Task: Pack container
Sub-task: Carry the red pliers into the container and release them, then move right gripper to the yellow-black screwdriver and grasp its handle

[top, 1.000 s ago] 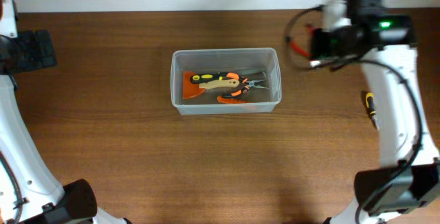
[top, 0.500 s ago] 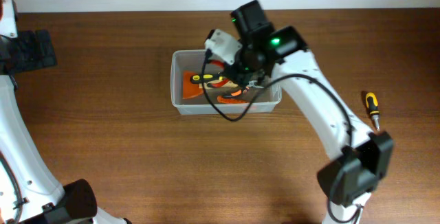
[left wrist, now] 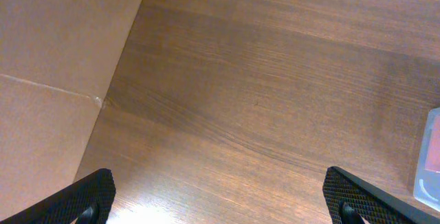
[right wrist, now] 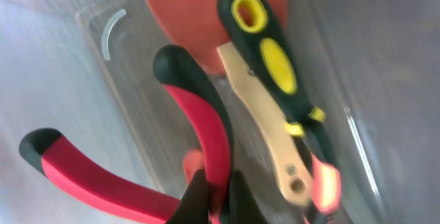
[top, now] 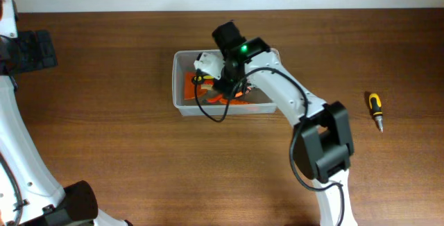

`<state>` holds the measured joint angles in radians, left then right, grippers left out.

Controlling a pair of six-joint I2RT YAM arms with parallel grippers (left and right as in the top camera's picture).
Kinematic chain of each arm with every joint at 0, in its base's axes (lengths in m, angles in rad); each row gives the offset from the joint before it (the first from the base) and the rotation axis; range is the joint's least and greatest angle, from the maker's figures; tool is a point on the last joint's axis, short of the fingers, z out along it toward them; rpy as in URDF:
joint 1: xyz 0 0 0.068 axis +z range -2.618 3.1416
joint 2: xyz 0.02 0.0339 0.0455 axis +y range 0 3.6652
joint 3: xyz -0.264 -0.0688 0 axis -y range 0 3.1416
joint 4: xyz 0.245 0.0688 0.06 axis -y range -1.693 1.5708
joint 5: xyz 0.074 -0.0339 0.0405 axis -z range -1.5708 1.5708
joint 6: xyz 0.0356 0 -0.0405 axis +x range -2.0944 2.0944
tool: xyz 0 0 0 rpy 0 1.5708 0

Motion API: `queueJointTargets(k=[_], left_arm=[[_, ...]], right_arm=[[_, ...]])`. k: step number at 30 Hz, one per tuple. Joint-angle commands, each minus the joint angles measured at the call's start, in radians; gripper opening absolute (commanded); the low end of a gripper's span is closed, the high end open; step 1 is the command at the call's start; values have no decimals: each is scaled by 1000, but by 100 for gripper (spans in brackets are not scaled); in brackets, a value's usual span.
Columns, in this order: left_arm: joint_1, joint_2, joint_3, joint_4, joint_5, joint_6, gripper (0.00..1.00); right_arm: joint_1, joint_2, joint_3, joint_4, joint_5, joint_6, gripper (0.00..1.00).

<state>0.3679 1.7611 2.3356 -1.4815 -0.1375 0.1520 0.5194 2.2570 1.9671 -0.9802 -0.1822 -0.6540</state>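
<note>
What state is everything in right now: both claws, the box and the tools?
container, upright, open-topped, tools inside
right gripper, inside the container, shut on the red pliers
left gripper, open, empty, over the table
screwdriver, lying on the table outside the container

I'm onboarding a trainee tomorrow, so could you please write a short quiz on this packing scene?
1. True or false: the screwdriver lies inside the container.
2. What does the right gripper hold inside the container? A) red-handled pliers B) a hammer C) a tape roll
3. Is the left gripper open or shut?
Key: 1 false, it lies on the table, apart from the container; 2 A; 3 open.
</note>
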Motion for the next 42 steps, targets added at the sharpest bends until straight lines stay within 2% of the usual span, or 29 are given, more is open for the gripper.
queueJointTargets(k=[1, 3, 4, 5, 6, 11, 14, 18, 24, 31, 34, 38, 42], left_arm=[[6, -28, 3, -2, 11, -13, 99], [6, -28, 3, -2, 10, -13, 99], [6, -28, 3, -2, 11, -13, 99], [6, -28, 3, -2, 10, -13, 99], [6, -28, 3, -2, 11, -13, 99], [6, -28, 3, -2, 11, -13, 99], [6, -28, 3, -2, 11, -13, 99], [6, -28, 3, -2, 11, -13, 99], [6, -28, 3, -2, 11, -13, 99], [6, -28, 3, -2, 10, -13, 99], [6, -28, 3, -2, 10, -13, 99], [6, -28, 3, -2, 11, -13, 99], [6, -28, 3, -2, 10, -13, 99]], right_arm=[[27, 20, 8, 7, -20, 0, 4], [38, 23, 8, 6, -15, 6, 6], [42, 23, 8, 5, -7, 13, 27], [43, 23, 8, 6, 14, 28, 59], [45, 20, 9, 6, 47, 48, 78], [26, -45, 26, -21, 254, 94, 99], [-13, -119, 62, -65, 320, 103, 99], [-127, -227, 95, -90, 341, 219, 99], [-436, -343, 96, -110, 266, 445, 99], [-775, -284, 70, -162, 75, 613, 99], [-860, -236, 33, -169, 30, 615, 98], [-921, -169, -33, -182, 28, 597, 92], [-954, -116, -116, -156, 27, 459, 89]])
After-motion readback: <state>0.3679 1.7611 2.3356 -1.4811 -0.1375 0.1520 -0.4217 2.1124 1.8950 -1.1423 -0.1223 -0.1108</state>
